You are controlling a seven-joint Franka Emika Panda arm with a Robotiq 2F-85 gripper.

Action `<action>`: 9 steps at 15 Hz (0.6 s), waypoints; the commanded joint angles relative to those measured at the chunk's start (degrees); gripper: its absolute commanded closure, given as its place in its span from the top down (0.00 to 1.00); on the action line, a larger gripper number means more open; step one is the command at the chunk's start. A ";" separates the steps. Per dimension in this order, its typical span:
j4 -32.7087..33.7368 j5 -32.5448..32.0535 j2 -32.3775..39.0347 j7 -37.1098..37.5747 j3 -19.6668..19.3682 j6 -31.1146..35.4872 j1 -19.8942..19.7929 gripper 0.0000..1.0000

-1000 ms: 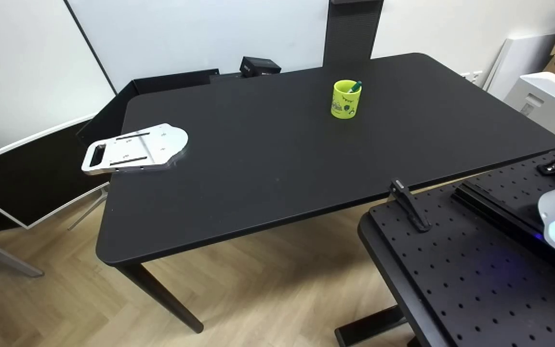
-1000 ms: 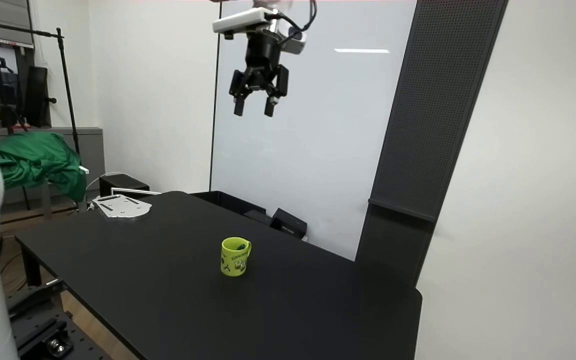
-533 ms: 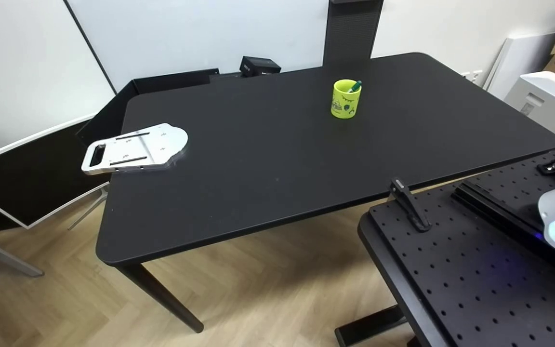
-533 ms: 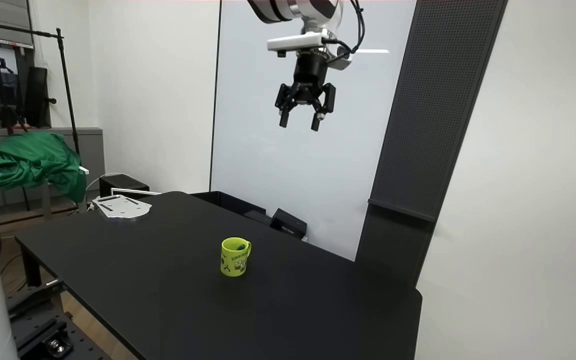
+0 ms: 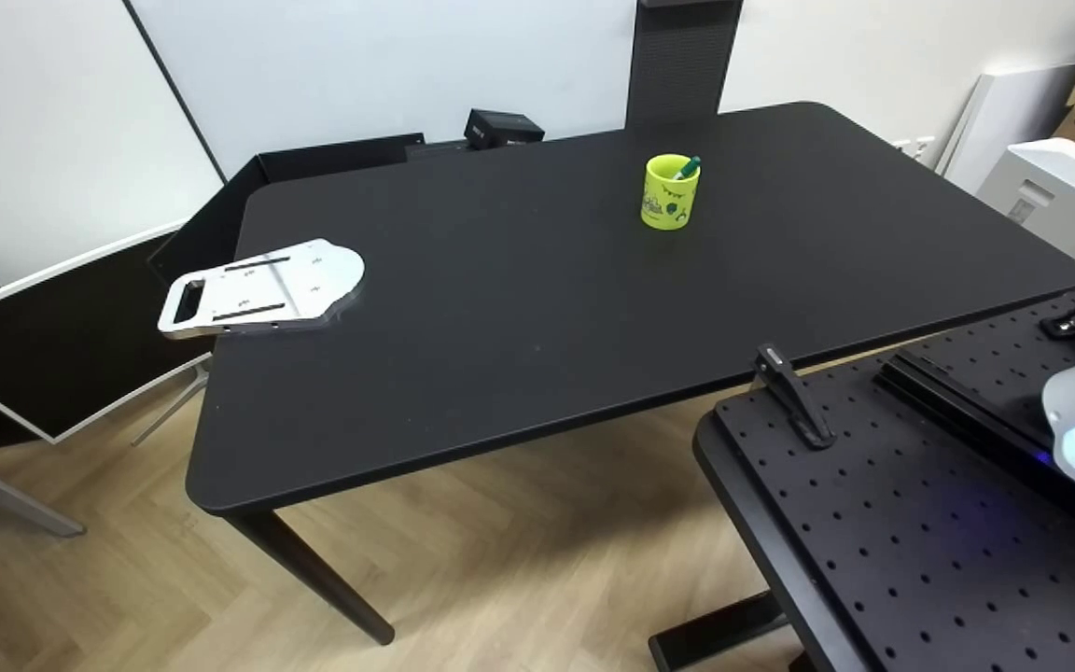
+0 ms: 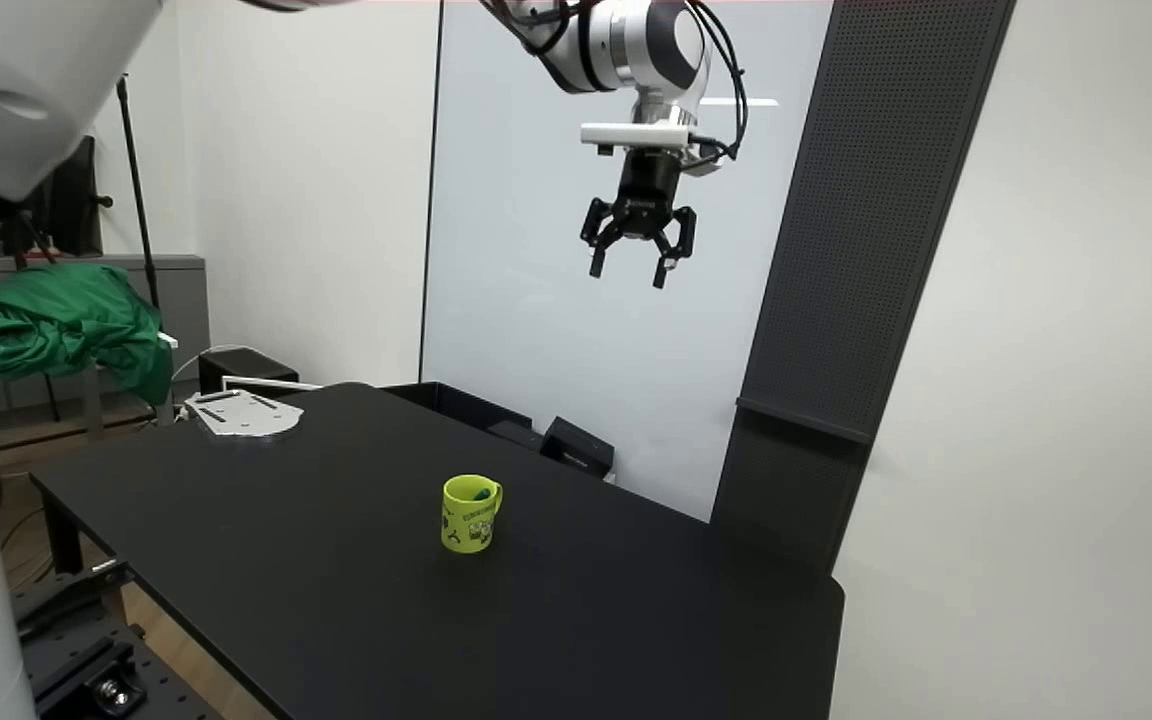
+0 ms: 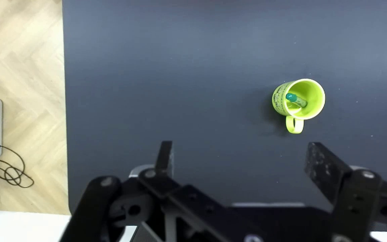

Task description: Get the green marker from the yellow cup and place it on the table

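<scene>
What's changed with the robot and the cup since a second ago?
The gripper moved right and down in an exterior view, bringing more of the arm into sight; nothing was gripped or released. Unchanged: gripper open, green marker in the yellow cup, cup standing on the table.

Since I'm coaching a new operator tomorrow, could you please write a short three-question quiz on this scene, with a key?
1. What leans inside the yellow cup?
2. True or false: the claw hangs open above the table, holding nothing.
3. Which thing reaches past the table's edge: A, the yellow cup; B, the white plate; C, neither?

Key:
1. The green marker.
2. True; its jaws stand apart with nothing between them.
3. B; one end sticks out past the edge.
</scene>
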 commanded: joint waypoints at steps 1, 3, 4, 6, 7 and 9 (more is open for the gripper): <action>13.29 1.14 9.42 -4.36 1.65 -6.54 -0.42 1.00; 17.91 0.64 13.04 -6.08 2.43 -9.50 0.21 1.00; 20.14 0.31 14.78 -6.77 2.81 -11.15 0.69 1.00; 24.04 -0.76 17.73 -8.02 3.31 -14.53 1.96 1.00; 25.45 -1.44 18.84 -8.79 3.44 -16.07 2.76 1.00; 27.95 -3.32 20.76 -10.63 3.53 -19.14 4.69 1.00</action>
